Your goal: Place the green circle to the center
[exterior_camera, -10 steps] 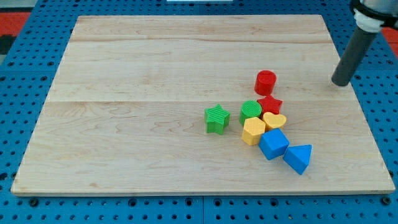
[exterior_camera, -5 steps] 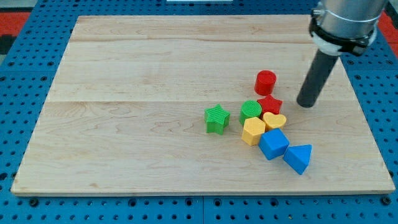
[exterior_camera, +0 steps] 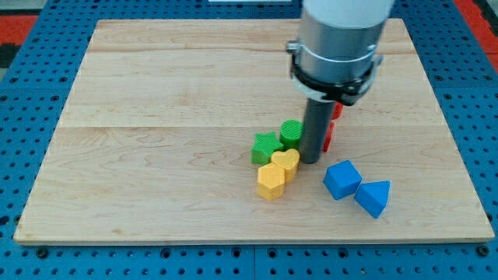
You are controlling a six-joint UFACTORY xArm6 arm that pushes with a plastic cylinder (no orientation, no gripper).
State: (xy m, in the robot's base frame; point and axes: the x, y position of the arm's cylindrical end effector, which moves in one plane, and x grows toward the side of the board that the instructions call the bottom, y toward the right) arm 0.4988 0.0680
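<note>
The green circle [exterior_camera: 291, 133] sits near the board's middle, touching the green star [exterior_camera: 265, 147] on its left. My tip [exterior_camera: 310, 159] is just right of the green circle and of the yellow heart [exterior_camera: 286, 162]. The yellow hexagon [exterior_camera: 271, 181] lies below the heart. The rod hides most of the red blocks [exterior_camera: 331, 132]; only slivers show at its right.
A blue cube [exterior_camera: 341, 180] and a blue triangle [exterior_camera: 374, 197] lie right of and below the tip. The wooden board [exterior_camera: 156, 117] lies on a blue pegboard [exterior_camera: 23, 78]. The arm's grey body [exterior_camera: 338, 39] fills the upper middle.
The rod swept from the right edge leftward into the cluster. The green circle, yellow heart and yellow hexagon shifted left, the circle now against the green star. The blue blocks stayed.
</note>
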